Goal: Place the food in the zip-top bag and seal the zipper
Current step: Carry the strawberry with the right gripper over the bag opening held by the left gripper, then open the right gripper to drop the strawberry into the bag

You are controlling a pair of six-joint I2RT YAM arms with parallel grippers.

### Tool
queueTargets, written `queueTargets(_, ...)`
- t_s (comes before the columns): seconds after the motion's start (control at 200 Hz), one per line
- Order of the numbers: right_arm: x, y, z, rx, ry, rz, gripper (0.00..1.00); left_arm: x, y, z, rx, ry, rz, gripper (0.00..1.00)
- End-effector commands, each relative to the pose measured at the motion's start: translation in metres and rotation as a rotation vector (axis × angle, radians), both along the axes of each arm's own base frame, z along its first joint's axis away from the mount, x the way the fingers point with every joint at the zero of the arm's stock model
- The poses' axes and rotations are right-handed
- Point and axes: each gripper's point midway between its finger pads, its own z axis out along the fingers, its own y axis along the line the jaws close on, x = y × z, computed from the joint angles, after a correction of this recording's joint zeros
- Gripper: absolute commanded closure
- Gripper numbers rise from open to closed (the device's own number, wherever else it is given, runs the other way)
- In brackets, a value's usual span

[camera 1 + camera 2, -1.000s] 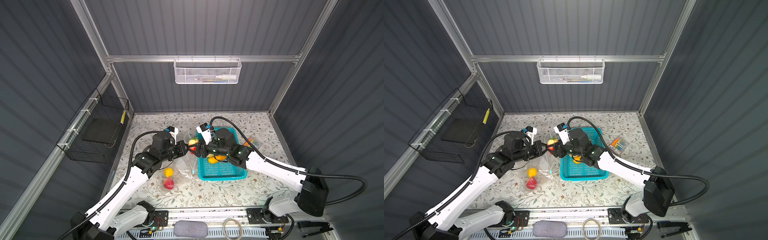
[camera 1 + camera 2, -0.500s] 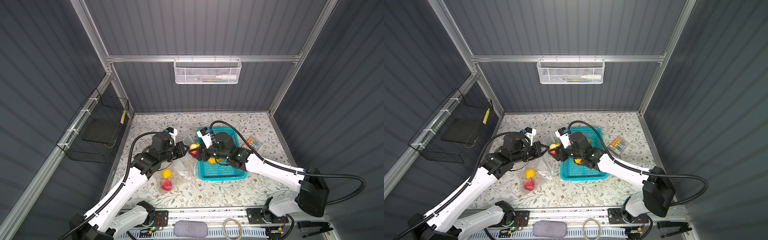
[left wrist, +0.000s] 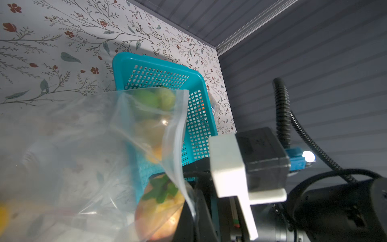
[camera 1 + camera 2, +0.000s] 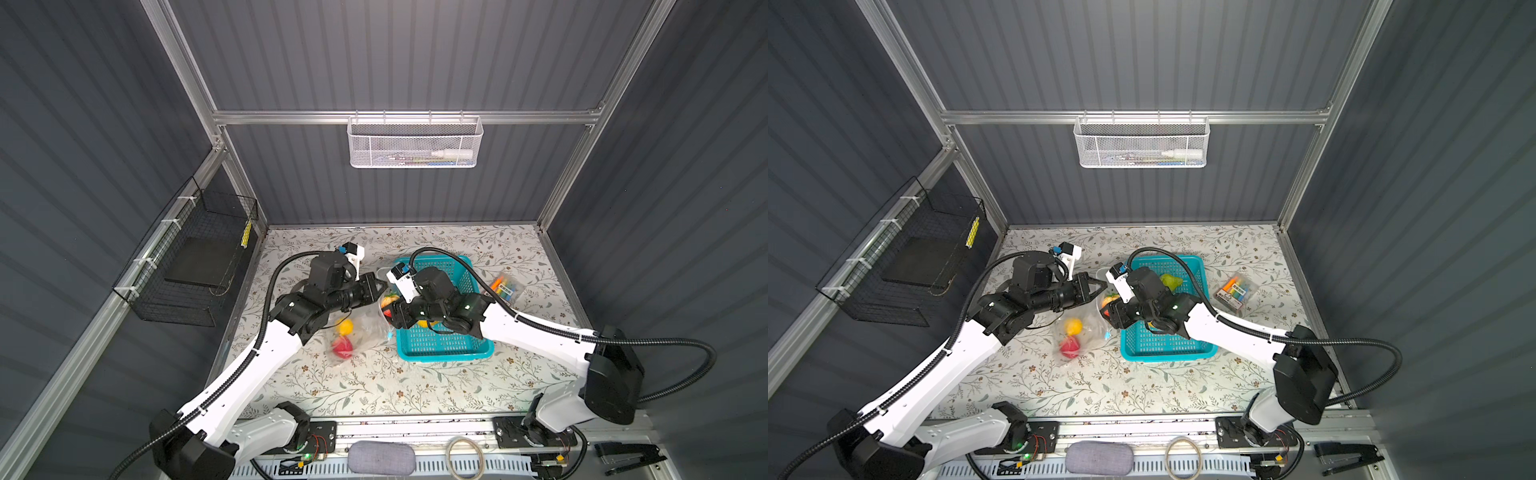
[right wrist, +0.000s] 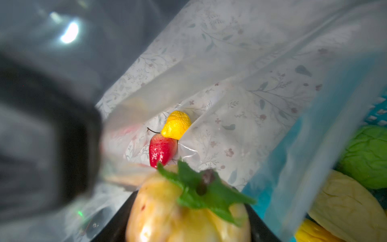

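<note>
Fruit (image 5: pixel 184 215), yellow-red with a green leaf, sits clamped in the right gripper (image 4: pixel 390 311) at the zip-top bag (image 4: pixel 368 330) mouth, its depths straight ahead. The left gripper (image 4: pixel 381 286) pinches that bag open; 2 pieces (image 5: pixel 165 146) lie inside.

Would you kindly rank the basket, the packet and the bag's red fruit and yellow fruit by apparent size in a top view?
1. basket
2. packet
3. red fruit and yellow fruit: too alike to rank.
</note>
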Motion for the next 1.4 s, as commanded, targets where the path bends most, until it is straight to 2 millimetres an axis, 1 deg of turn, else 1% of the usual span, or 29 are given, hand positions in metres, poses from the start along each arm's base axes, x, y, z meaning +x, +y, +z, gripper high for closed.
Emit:
queueTargets(0.0,0.008,-0.016,-0.021,-0.144,0.035,-0.094,0.41,-0.002,-0.005,0.007,0.024,-0.033,-0.059,1.00)
queueTargets(0.075,0.012,-0.022,-0.026,-0.175,0.040,-0.133,0.40,-0.003,-0.006,0.002,0.033,-0.023,-0.067,1.00)
queueTargets(0.165,0.015,-0.025,-0.024,-0.175,0.032,-0.159,0.36,-0.004,-0.006,-0.002,0.039,-0.013,-0.067,1.00)
queueTargets(0.2,0.016,-0.026,-0.023,-0.175,0.029,-0.164,0.34,-0.008,-0.009,-0.003,0.025,-0.001,-0.095,1.00)
queueTargets(0.35,0.017,-0.021,-0.017,-0.161,0.028,-0.156,0.14,-0.011,-0.007,-0.007,0.022,0.006,-0.091,1.00)
queueTargets(0.445,0.016,-0.019,-0.005,-0.128,0.020,-0.151,0.01,-0.011,-0.005,-0.006,0.022,0.001,-0.078,1.00)
queueTargets(0.575,0.016,-0.024,0.016,-0.096,-0.013,-0.165,0.01,-0.012,-0.003,-0.007,0.024,0.005,-0.071,1.00)
queueTargets(0.775,0.013,-0.043,0.047,-0.063,-0.071,-0.211,0.01,-0.007,0.002,-0.010,0.031,-0.015,-0.031,1.00)
queueTargets(0.79,0.014,-0.045,0.049,-0.062,-0.079,-0.220,0.01,-0.007,0.002,-0.010,0.031,-0.015,-0.030,1.00)
queueTargets(0.81,0.012,-0.051,0.047,-0.082,-0.073,-0.230,0.01,-0.007,0.002,-0.010,0.031,-0.016,-0.030,1.00)
queueTargets(1.0,0.016,-0.086,0.064,-0.073,-0.130,-0.375,0.01,-0.007,0.000,-0.012,0.033,-0.013,-0.044,1.00)
queueTargets(1.111,0.018,-0.109,0.068,-0.067,-0.150,-0.437,0.01,-0.006,0.000,-0.015,0.035,-0.008,-0.039,1.00)
queueTargets(1.176,0.019,-0.125,0.064,-0.076,-0.125,-0.460,0.01,-0.006,0.001,-0.015,0.034,-0.007,-0.031,1.00)
queueTargets(1.236,0.022,-0.145,0.057,-0.101,-0.088,-0.509,0.01,-0.004,0.002,-0.015,0.035,-0.006,-0.022,1.00)
queueTargets(1.336,0.026,-0.183,0.038,-0.144,-0.016,-0.601,0.01,-0.003,0.003,-0.015,0.037,-0.007,-0.010,1.00)
queueTargets(1.391,0.027,-0.200,0.028,-0.163,0.012,-0.643,0.01,-0.001,0.004,-0.017,0.043,-0.005,0.001,1.00)
